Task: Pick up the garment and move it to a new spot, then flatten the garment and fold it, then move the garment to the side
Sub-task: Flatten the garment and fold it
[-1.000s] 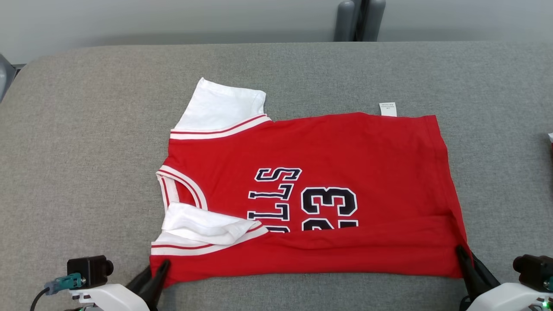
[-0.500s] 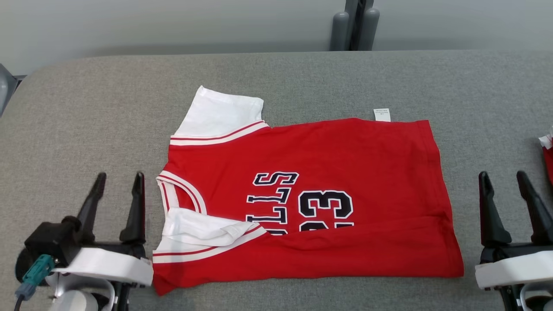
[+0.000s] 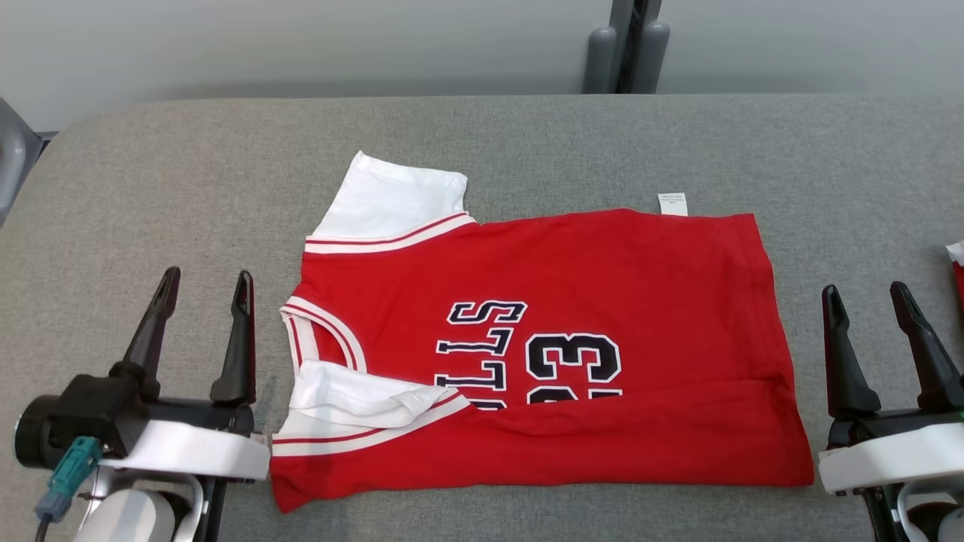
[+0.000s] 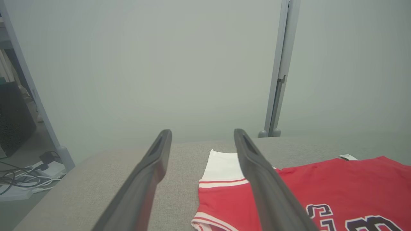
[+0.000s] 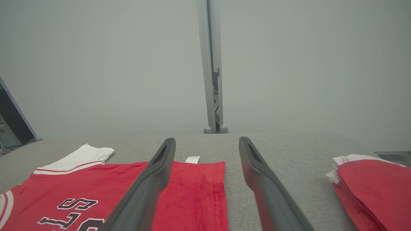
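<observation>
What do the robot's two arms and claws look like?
The left claw and the right claw each have two long, dark grey, tapering fingers above a white rounded wrist shell. Beside the left one sit a black cylindrical camera and a teal cable plug.

Red jersey (image 3: 602,286), chest print turned sideways: numeral "23" (image 3: 574,360) in black with white outline, lower edge covered by the fold; beside it letters "LLS" (image 3: 478,342), cut off by the same fold. White care label (image 3: 672,204) at far edge: print too small to read.
</observation>
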